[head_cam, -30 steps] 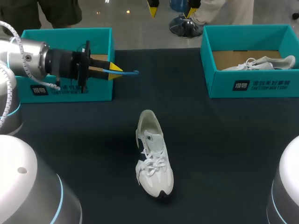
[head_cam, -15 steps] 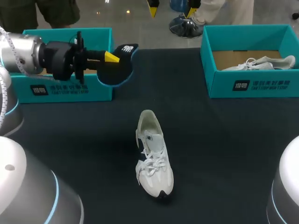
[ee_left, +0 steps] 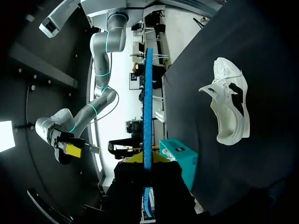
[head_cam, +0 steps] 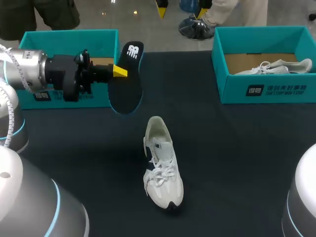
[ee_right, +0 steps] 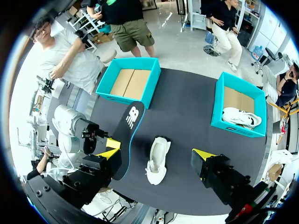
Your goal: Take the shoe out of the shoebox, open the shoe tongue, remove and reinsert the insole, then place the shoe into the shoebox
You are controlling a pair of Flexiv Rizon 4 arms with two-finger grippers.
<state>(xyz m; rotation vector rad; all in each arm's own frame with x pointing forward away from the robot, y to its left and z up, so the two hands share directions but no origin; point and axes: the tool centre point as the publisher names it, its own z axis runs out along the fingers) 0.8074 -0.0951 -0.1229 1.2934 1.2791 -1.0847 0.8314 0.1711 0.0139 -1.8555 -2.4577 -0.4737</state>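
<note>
My left gripper (head_cam: 118,71) is shut on a dark insole (head_cam: 127,81) with a blue rim, held in the air in front of the left teal shoebox (head_cam: 69,37). In the left wrist view the insole (ee_left: 148,93) shows edge-on between the yellow tips of the left gripper (ee_left: 148,159). The white shoe (head_cam: 162,165) lies on the black table below and to the right of the insole, toe toward me, tongue open. My right gripper (ee_right: 156,156) hangs open high above the table, with the shoe (ee_right: 158,161) far beneath it.
A second teal shoebox (head_cam: 266,74) stands at the back right with another white shoe (head_cam: 276,66) inside. The left shoebox (ee_right: 131,84) shows a bare cardboard floor. The black table (head_cam: 237,148) lies dark around the shoe.
The left gripper has turned the insole from edge-on to its flat face, logo end up, and pulled back a little to the left. The shoe has not moved.
</note>
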